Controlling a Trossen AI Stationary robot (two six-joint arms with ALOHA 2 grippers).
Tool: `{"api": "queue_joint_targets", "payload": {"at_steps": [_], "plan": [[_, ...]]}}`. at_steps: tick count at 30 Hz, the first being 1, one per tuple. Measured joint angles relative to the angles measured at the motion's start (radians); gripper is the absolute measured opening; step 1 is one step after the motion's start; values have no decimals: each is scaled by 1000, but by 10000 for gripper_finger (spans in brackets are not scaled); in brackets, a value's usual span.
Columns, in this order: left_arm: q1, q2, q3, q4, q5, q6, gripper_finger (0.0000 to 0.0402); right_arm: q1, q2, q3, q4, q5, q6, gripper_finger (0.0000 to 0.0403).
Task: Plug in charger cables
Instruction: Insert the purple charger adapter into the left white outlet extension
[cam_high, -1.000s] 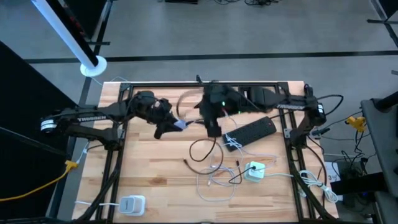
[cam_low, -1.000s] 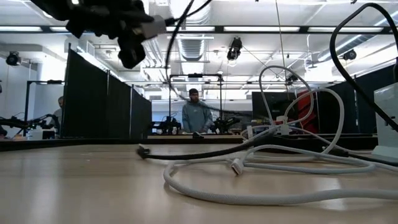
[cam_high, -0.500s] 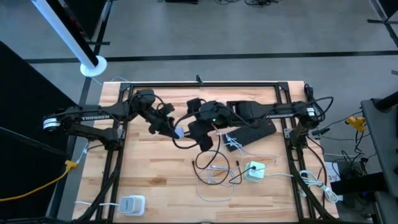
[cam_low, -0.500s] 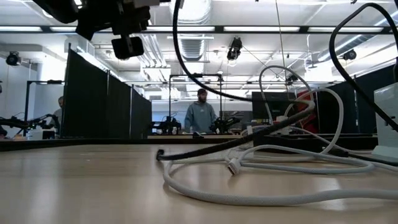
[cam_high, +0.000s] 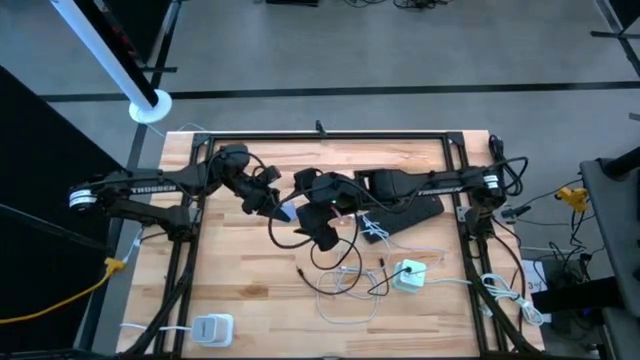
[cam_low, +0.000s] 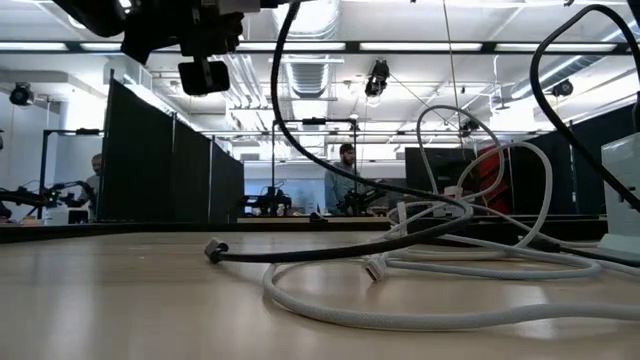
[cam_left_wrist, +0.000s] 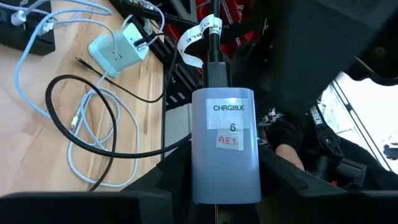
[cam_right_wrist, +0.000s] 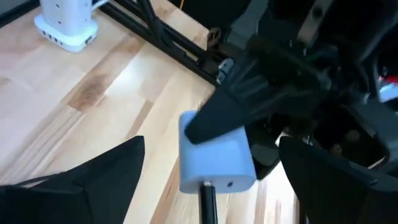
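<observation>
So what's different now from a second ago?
The right gripper swung away from the table's back edge toward the left gripper and opened wider. The black cable came with it. The left gripper stayed shut on the blue charger block.

Open-plan lab; black partitions (cam_low: 170, 160), ceiling strip lights (cam_low: 420, 46).

pale blue charger block (cam_left_wrist: 225, 149) with white label, red handwriting; black cable (cam_high: 300, 240), white cables (cam_high: 345, 300); light striped wood table (cam_high: 240, 270).
</observation>
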Motion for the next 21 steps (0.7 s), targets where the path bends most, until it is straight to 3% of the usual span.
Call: {"api": "queue_joint_targets", "payload": {"at_steps": [9, 21], "plan": [[-6, -1, 0, 40, 31, 1, 120, -4, 24, -1, 16, 0, 35, 293], [-6, -1, 0, 40, 40, 27, 120, -5, 23, 6, 39, -1, 45, 191]]}}
